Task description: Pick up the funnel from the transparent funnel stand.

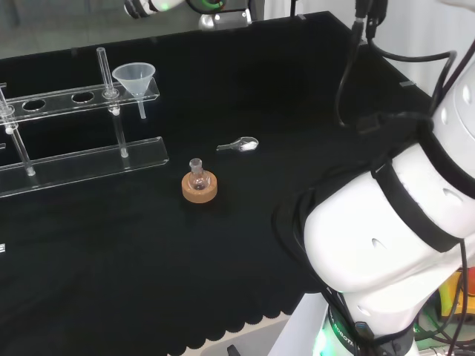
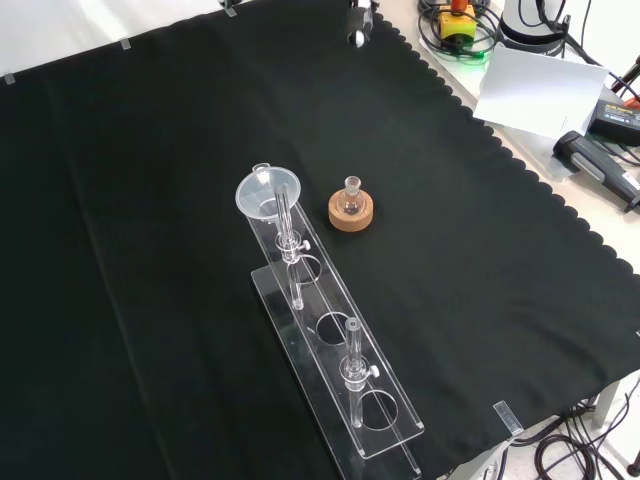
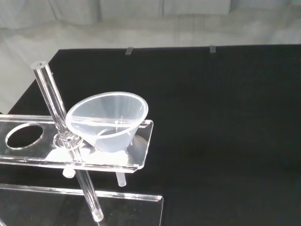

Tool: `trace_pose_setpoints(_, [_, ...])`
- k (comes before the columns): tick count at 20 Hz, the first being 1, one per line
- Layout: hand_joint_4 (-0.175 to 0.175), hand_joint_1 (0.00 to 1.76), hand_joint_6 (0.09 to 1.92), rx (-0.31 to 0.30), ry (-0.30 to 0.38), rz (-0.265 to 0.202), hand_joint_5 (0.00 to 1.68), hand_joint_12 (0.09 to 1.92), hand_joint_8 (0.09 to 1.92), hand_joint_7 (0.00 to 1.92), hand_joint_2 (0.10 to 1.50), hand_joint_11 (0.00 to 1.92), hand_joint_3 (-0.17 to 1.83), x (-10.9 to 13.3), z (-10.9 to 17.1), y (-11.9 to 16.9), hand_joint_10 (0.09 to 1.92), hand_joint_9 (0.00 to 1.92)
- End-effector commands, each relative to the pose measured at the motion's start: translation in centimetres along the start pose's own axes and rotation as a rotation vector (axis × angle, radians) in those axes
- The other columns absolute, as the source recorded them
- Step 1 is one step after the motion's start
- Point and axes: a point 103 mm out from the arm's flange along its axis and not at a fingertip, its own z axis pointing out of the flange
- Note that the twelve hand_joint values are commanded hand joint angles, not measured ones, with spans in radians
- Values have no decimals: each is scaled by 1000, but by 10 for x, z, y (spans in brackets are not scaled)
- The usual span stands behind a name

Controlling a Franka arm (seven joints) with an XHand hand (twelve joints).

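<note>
Funnel of clear plastic, cone-shaped (image 3: 107, 121), sits untouched in the end hole of the transparent acrylic funnel stand (image 3: 141, 155), so I judge I'm approaching; next I must close around its rim, though I cannot tell the hand's state.

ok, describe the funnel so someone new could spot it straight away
Find the long clear rack lying on the black cloth. The funnel sits in the hole at its end nearest the cork ring, wide mouth up, stem hanging through. It is the one cone-shaped piece; the rack's other holes are empty, and the posts beside it are thin rods.
</note>
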Motion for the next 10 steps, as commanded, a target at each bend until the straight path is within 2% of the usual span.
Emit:
trace_pose_setpoints(1, [5,334,87,26,1,3,0,574,87,0,592,0,29,8,12,13,87,0])
trace_pose_setpoints(10, [3,350,87,83,4,-19,0,566,87,17,607,0,33,22,37,30,87,0])
